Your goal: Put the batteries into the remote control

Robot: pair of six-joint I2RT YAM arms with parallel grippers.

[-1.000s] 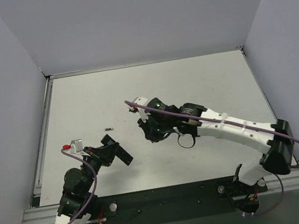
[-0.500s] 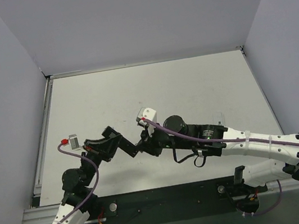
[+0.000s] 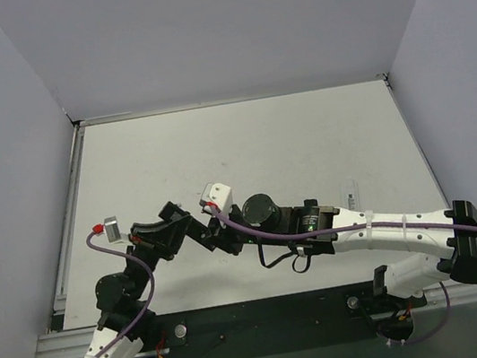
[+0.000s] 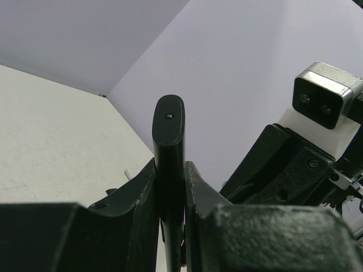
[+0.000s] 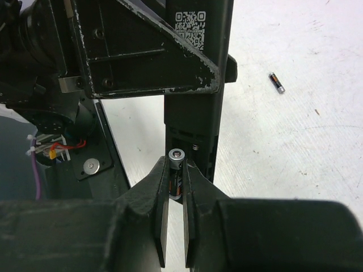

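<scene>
Clamping jaws of left gripper (image 4: 170, 178) on slim black plastic remote control (image 4: 168, 122), of right gripper (image 5: 176, 181) on tiny dark grey cylindrical battery (image 5: 176, 157); having swung across, now bringing it against open compartment (image 5: 188, 139), readying insertion.

Black remote (image 5: 193, 119) — battery (image 5: 176, 168) seemingly dark-grey

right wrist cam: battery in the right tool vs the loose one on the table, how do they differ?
The held battery is pinched in the right tool; the loose battery lies free on the table. The held battery points its pale end at the camera, by the remote's open bay; the loose battery lies side-on, away from the remote. Both: slim, dark, pale-ended.
</scene>
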